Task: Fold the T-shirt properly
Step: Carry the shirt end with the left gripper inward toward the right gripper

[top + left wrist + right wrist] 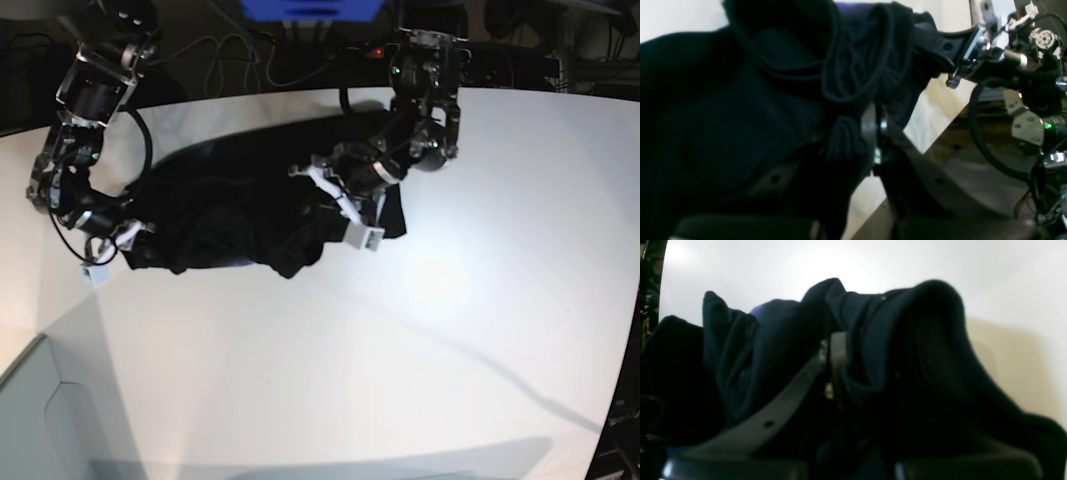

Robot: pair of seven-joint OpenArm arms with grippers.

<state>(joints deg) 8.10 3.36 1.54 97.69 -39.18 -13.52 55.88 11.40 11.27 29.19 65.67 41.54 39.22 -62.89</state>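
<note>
Only unlettered black T-shirt (230, 225)

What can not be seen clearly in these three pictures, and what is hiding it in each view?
- Left wrist view: the left claw tips are buried in bunched T-shirt; the cloth fills most of the frame.
- Right wrist view: the right claw is wrapped in dark, blurred folds; which part of the shirt it holds cannot be told.
- Base view: the T-shirt's layout, sleeves and collar are lost in crumpled black cloth; both arms cover its ends.
- The table is cut off by the frame edges.
</note>
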